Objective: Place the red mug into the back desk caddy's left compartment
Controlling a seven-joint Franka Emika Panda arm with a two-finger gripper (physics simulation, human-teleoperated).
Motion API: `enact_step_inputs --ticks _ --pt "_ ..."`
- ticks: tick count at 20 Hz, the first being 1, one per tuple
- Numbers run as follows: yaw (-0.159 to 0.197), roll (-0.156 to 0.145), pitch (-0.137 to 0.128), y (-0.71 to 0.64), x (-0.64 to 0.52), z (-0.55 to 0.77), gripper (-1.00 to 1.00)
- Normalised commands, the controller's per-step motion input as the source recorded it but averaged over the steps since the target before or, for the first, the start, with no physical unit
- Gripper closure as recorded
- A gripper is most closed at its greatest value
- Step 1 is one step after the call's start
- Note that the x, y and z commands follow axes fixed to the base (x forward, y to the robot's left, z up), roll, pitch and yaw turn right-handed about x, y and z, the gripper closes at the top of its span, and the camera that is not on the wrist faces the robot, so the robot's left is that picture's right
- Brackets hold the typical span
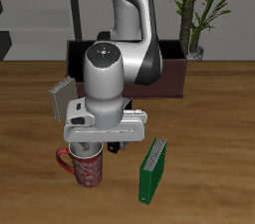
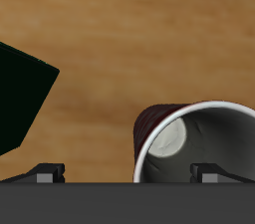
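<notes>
Red mug (image 1: pixel 86 166) upright on table (image 1: pixel 214 118) near front edge, opening up, handle at 9 o'clock. Gripper (image 1: pixel 100 144) directly over rim at mug's 3 o'clock, likely lined up for rim pinch. Finger state: open; fingertips visible, wrist view shows mug rim (image 2: pixel 199 138) between them. Green book (image 1: pixel 152 171) standing at mug's 3 o'clock. Back desk caddy (image 1: pixel 171 74) far back at 12 o'clock, behind arm; left compartment not discernible.

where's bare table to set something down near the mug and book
Bare wood lies between the red mug and the green book, and beyond the book. It is crowded behind the mug, where the arm blocks the back desk caddy.
</notes>
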Motion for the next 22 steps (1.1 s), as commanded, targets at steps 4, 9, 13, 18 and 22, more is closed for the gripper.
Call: enact_step_inputs --ticks 4,9,13,18,22 --pt "0.003 0.008 0.023 -0.01 0.02 -0.17 1.0" --pt "-0.022 0.0 0.009 -0.02 0.01 -0.06 1.0" --pt "0.008 -0.003 -0.023 -0.01 -0.05 0.13 1.0" --pt "0.018 -0.024 -0.084 -0.11 -0.12 0.45 1.0" --pt "-0.008 -0.058 -0.093 -0.28 -0.26 0.77 1.0"
